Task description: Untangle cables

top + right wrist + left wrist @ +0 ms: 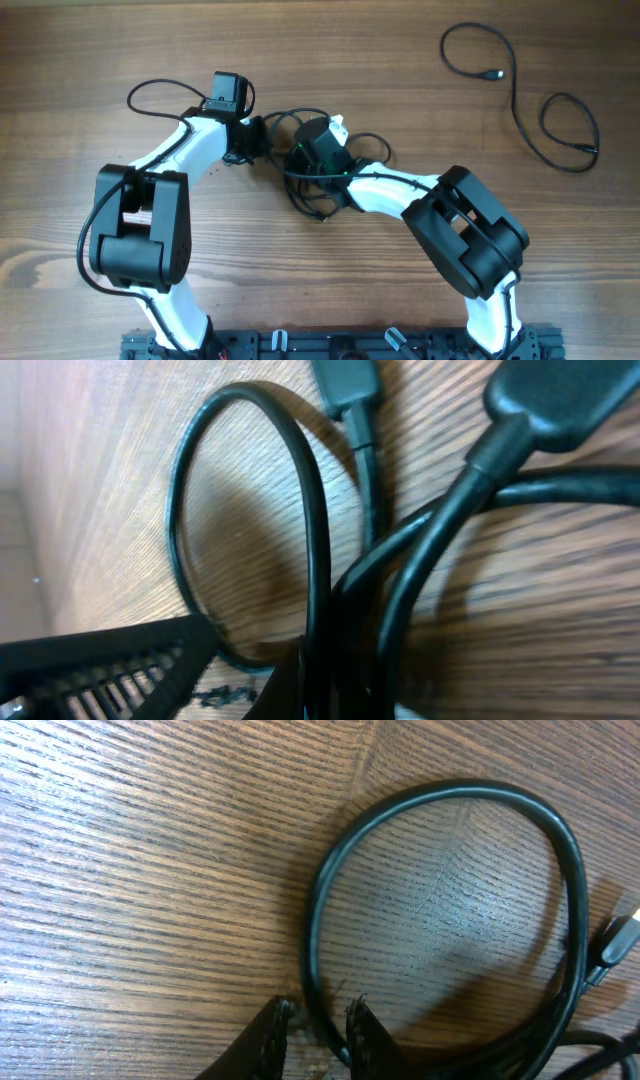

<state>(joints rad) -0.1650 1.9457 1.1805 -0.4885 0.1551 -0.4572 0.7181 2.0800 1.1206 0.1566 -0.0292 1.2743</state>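
- Thin black knotted cables [400, 590]: bunched at the middle of the brown wooden desk [330, 290], between both arms.
- Left gripper [318, 1020]: part open around one cable loop.
- Right gripper [300, 160]: jaws together at the knot; whether it holds a strand cannot be told.
- Hazard: if you pull apart now, crossed strands may cinch tighter or slip free.

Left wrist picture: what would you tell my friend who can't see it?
A thin black cable curls in a big loop on a wooden table. At the bottom edge, the loop runs between the two fingertips of the left pincer. A small plug peeks in at the right edge.
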